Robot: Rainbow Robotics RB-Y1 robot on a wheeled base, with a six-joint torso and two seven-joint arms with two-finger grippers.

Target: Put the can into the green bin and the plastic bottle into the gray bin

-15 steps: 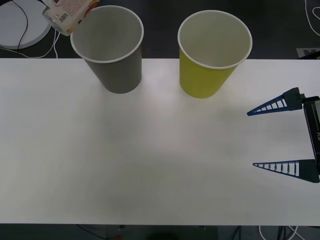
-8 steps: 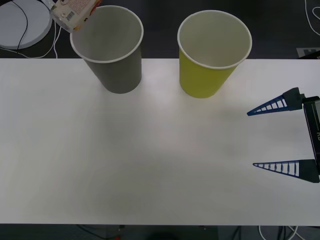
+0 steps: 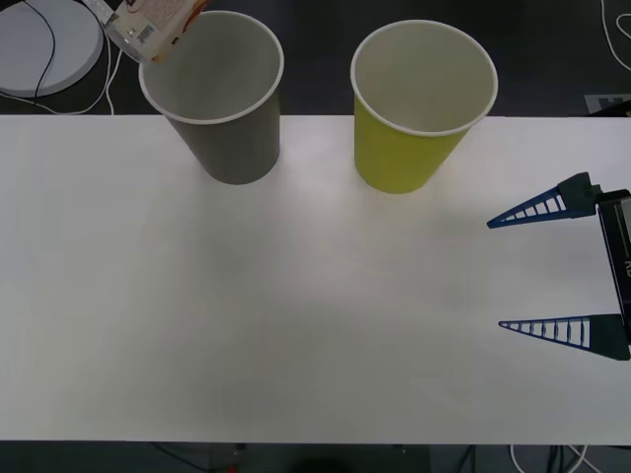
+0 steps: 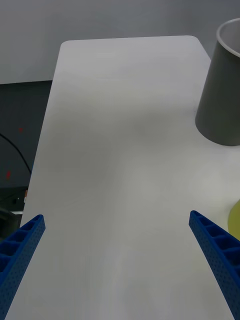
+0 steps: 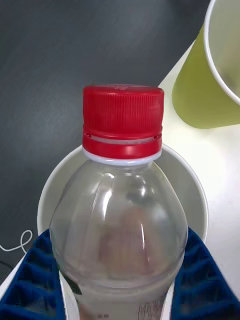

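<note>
The plastic bottle (image 3: 150, 22), clear with a red cap (image 5: 123, 117), hangs tilted over the far left rim of the gray bin (image 3: 212, 94). My left gripper (image 5: 120, 260) is opening around its body, one blue finger (image 5: 30, 280) on each side. Beneath the bottle the left wrist view shows the gray bin's white inside (image 5: 195, 200), and the green bin (image 5: 200, 95) beside it. The green bin (image 3: 424, 99) stands upright to the right of the gray one. My right gripper (image 3: 495, 275) rests open over the table's right side. The can is out of view.
The white table (image 3: 296, 315) stretches wide in front of both bins. A white round disc (image 3: 44, 44) with cables lies on the dark floor behind the table's left end. In the right wrist view the gray bin (image 4: 220, 100) stands far beyond the open fingers (image 4: 22, 250).
The bottle has shifted slightly right and farther back, closer over the gray bin's rim. The right arm has not moved.
</note>
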